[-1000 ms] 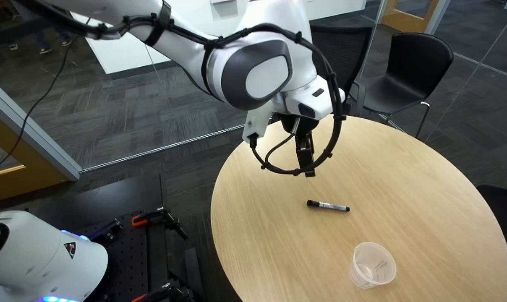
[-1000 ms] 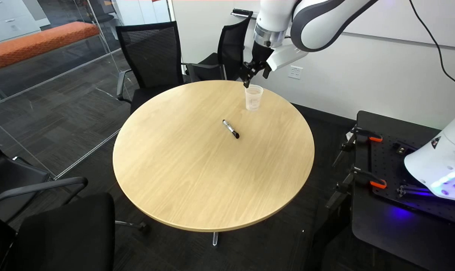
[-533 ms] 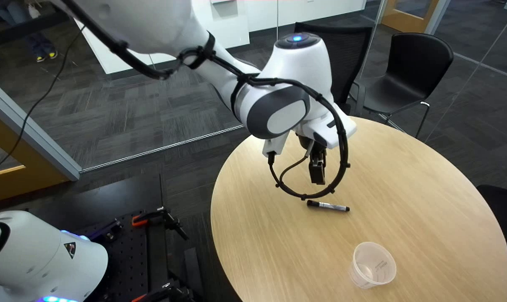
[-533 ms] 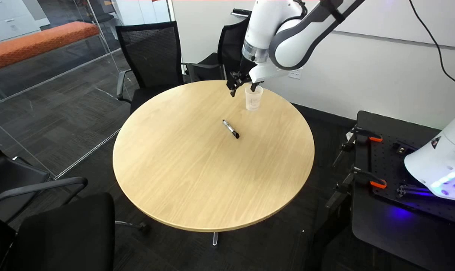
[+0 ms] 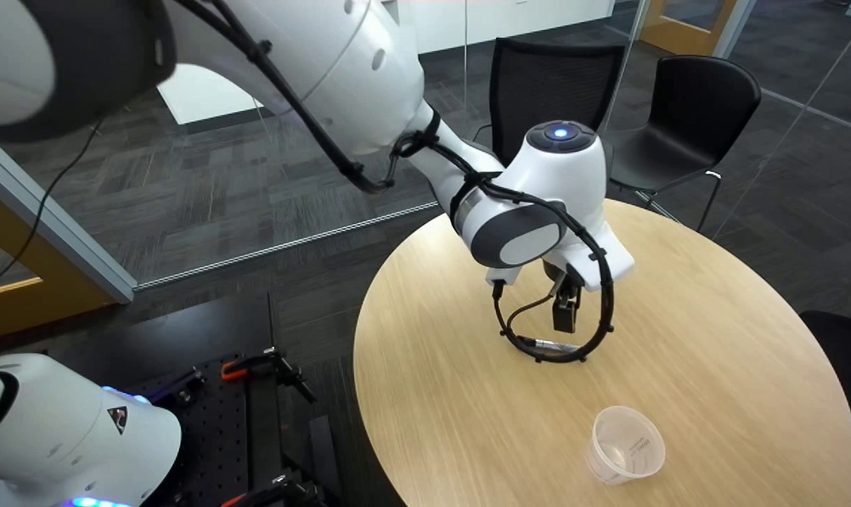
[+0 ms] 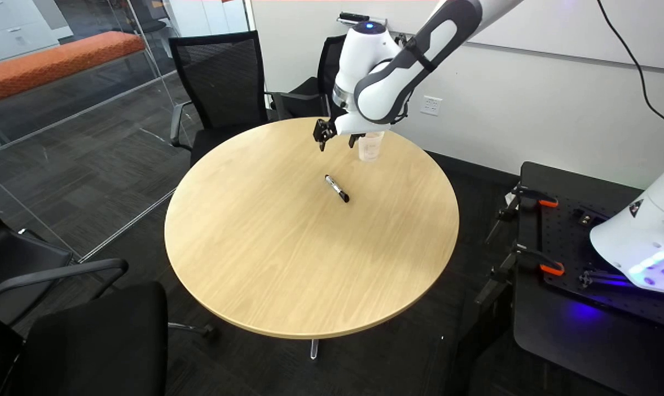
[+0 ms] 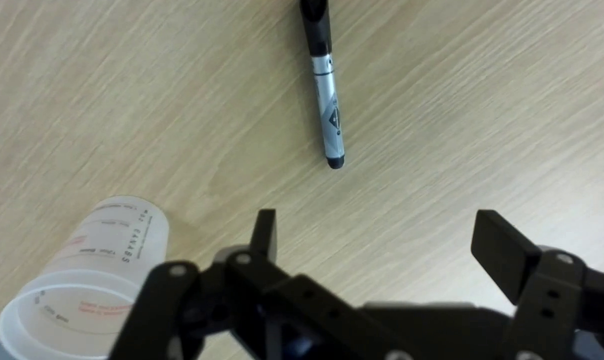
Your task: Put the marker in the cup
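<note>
Since the earlier frame the arm (image 5: 369, 91) had come lower and nearer the marker (image 7: 325, 85), while marker and cup (image 7: 97, 260) stayed put on the counter (image 6: 310, 247). Leftmost in the wrist view, the cup stood upright, mouth up to receive; set aside, it seemed to leave room for the grasp. Next along, the marker lay flat and untouched, apart from the cup, roughly square to the line between the fingers (image 7: 502, 255), which suited a pinch across its width. The fingers, reaching farthest right, were spread wide and held nothing, probably so the marker could pass between them. They hung above the counter, short of it, so more lowering seemed needed.
</note>
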`<move>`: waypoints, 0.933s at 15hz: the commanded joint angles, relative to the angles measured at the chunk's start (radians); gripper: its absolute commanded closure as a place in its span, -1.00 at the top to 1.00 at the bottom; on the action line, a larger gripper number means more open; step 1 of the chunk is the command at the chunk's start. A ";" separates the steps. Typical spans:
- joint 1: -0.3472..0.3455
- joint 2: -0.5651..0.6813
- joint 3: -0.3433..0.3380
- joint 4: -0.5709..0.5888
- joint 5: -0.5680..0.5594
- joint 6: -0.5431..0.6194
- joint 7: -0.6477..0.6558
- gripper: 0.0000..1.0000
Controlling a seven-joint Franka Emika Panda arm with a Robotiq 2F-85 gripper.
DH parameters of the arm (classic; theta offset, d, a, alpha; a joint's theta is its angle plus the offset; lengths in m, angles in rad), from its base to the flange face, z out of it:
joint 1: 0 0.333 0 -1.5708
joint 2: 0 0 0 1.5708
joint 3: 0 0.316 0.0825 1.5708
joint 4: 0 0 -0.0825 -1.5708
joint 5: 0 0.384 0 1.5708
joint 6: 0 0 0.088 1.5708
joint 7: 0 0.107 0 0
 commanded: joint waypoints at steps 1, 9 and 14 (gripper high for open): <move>0.015 0.143 -0.025 0.181 0.058 -0.054 0.004 1.00; 0.022 0.334 -0.021 0.362 0.079 -0.151 0.000 1.00; 0.021 0.395 -0.019 0.436 0.078 -0.203 -0.001 1.00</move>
